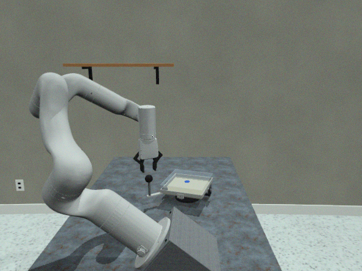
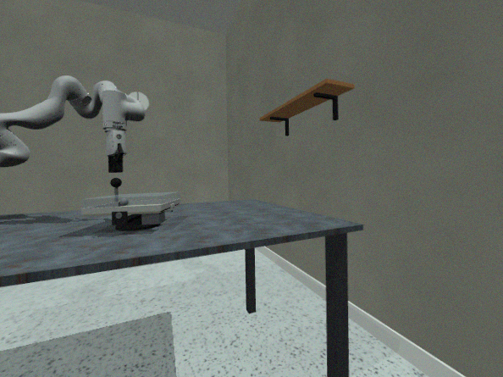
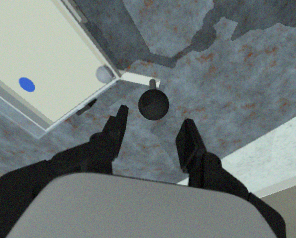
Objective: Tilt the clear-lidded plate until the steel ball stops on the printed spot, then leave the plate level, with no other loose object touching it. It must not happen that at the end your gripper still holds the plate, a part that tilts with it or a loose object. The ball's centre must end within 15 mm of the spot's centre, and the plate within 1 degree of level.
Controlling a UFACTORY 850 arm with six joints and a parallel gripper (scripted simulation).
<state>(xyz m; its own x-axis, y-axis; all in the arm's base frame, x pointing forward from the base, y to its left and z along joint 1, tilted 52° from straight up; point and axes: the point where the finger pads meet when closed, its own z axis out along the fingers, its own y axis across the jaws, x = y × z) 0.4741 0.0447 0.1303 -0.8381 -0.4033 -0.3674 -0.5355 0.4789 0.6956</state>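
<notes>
The pincer [image 1: 148, 165] hangs straight down from the white arm [image 1: 65, 151] above the black knob [image 1: 149, 178] of the upright lever that juts from the plate's corner. Its two dark fingers stand partly open, apart on either side of the knob's line, and grip nothing; a gap of air shows between fingertips and knob in the exterior view. In the wrist view the knob [image 3: 153, 104] sits just beyond the fingertips, toward 12 o'clock and between them.

The clear-lidded plate [image 1: 195, 192] rests on a dark pedestal [image 2: 132, 220] on the mottled grey counter [image 1: 231, 212], at about 3 o'clock from the knob in the top view. The blue printed spot [image 1: 187, 181] lies on the cream floor of the plate, toward its far side. The steel ball [image 3: 103, 74] sits in the plate's corner nearest the lever, well apart from the spot [image 3: 26, 84], which lies at roughly 9 o'clock from it in the wrist view
</notes>
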